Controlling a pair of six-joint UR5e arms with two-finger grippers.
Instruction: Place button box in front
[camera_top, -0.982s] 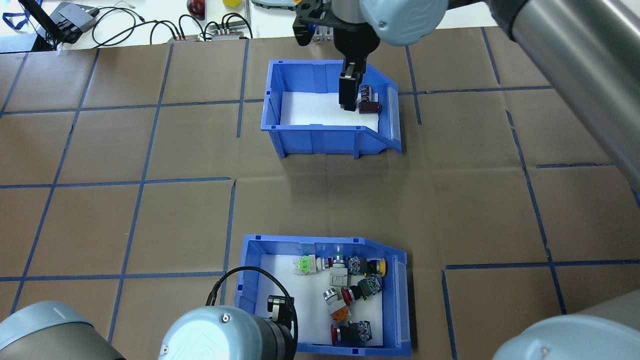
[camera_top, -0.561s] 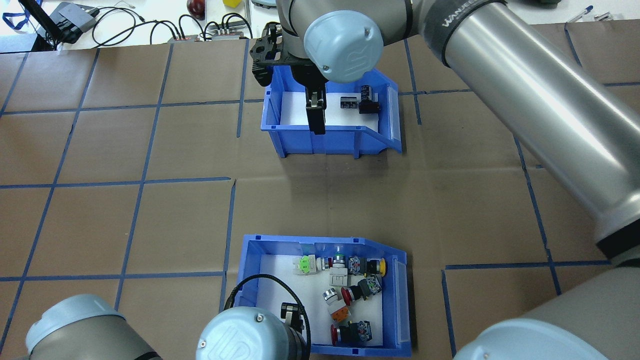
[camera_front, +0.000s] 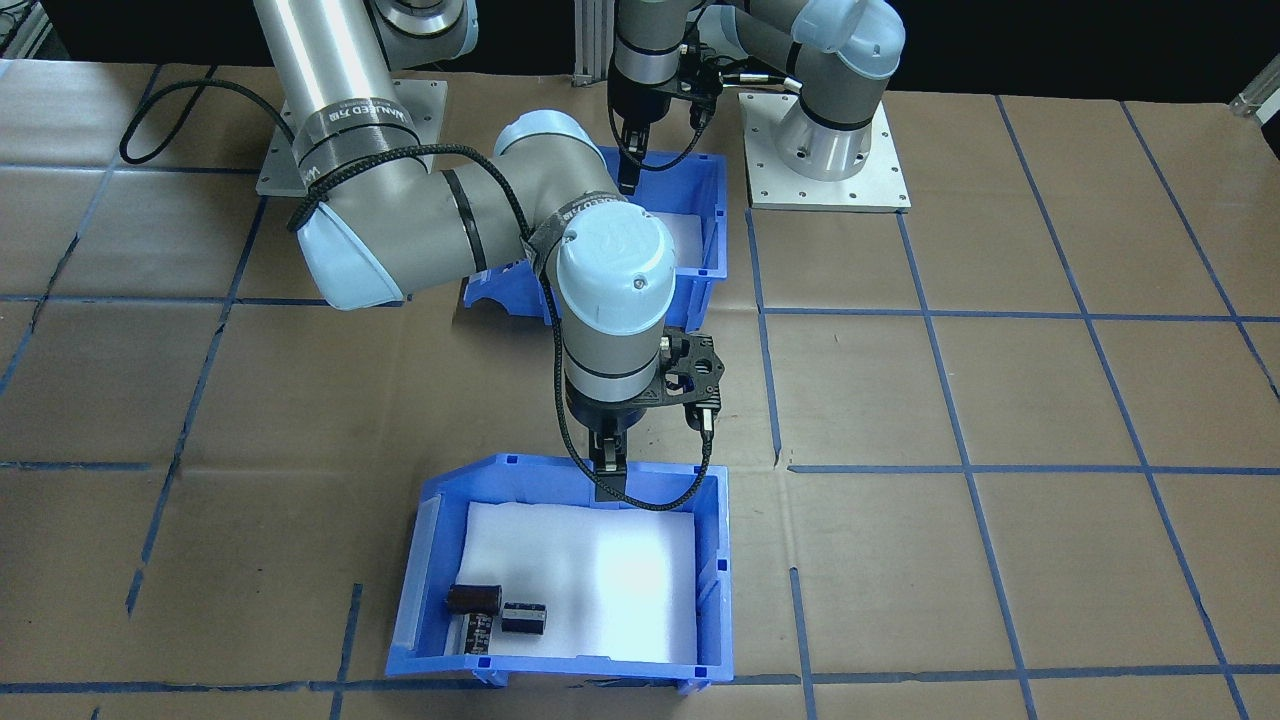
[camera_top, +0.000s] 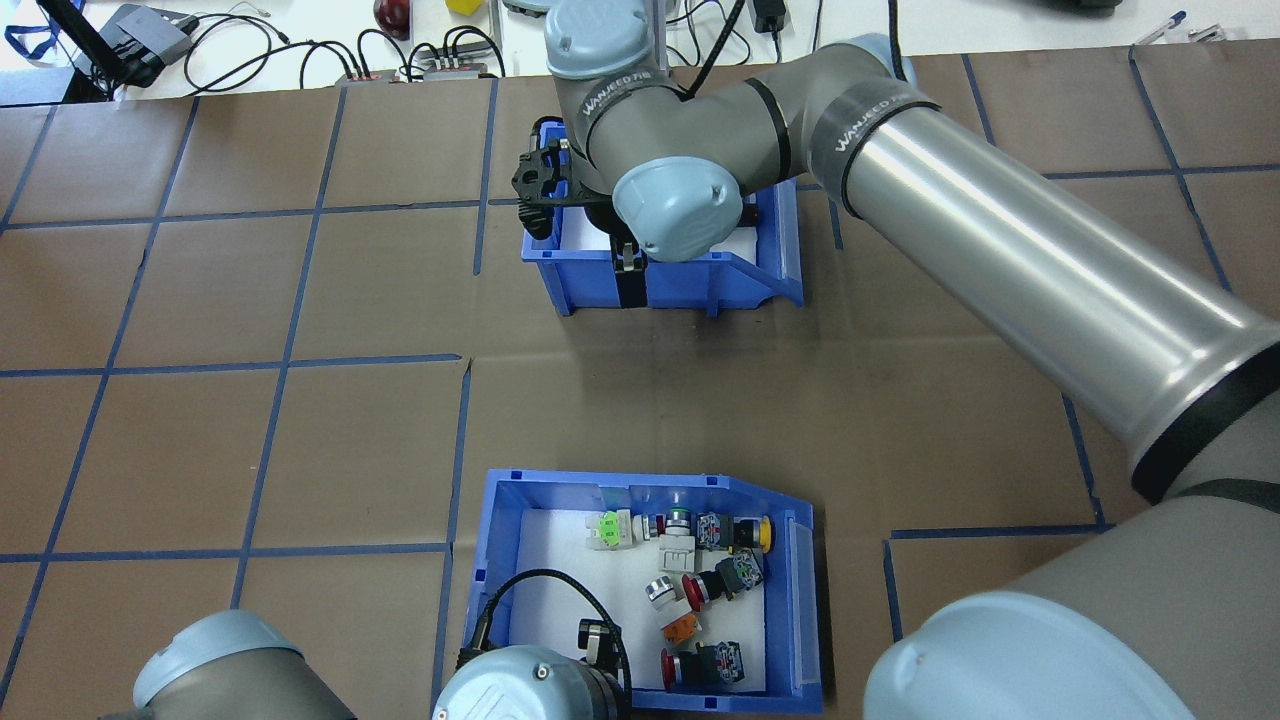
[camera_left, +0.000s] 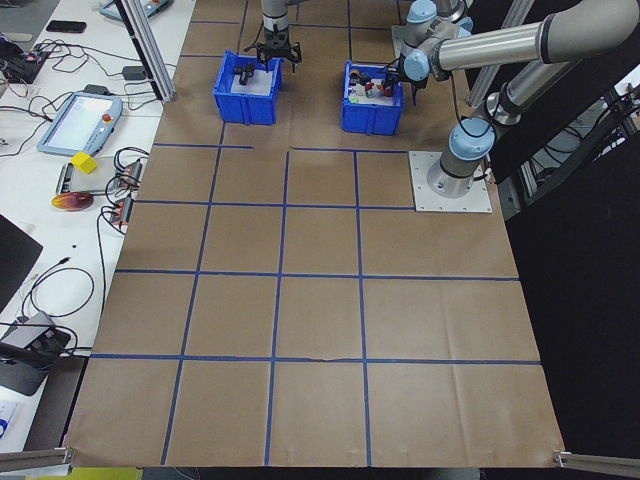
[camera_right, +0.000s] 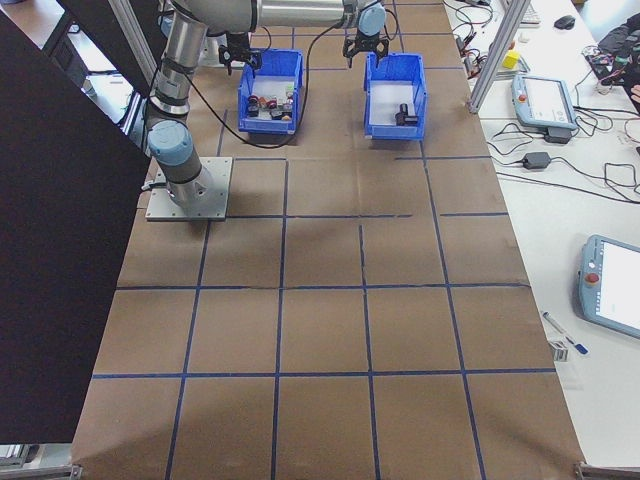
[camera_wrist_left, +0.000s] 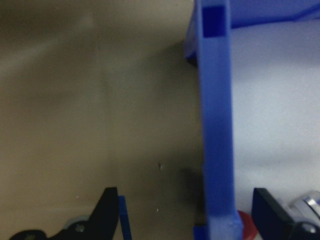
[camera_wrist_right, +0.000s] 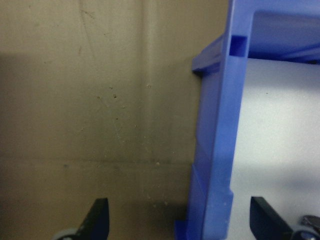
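Over the far bin's (camera_top: 700, 285) near wall my right gripper (camera_wrist_right: 180, 220) points straight down, jaws spread astride that wall. My left gripper (camera_wrist_left: 187, 212) hangs likewise open over the near wall of the button box (camera_top: 790, 610), which sits nearest my base.

Bright, even overhead light on the fixed views, pretty sharp. Glare blob on the white foam floor (camera_front: 600, 570) of the far bin. Soft shadows under the arms. Wrist views dim, blurry, bin wall (camera_wrist_left: 216, 125) slightly soft.
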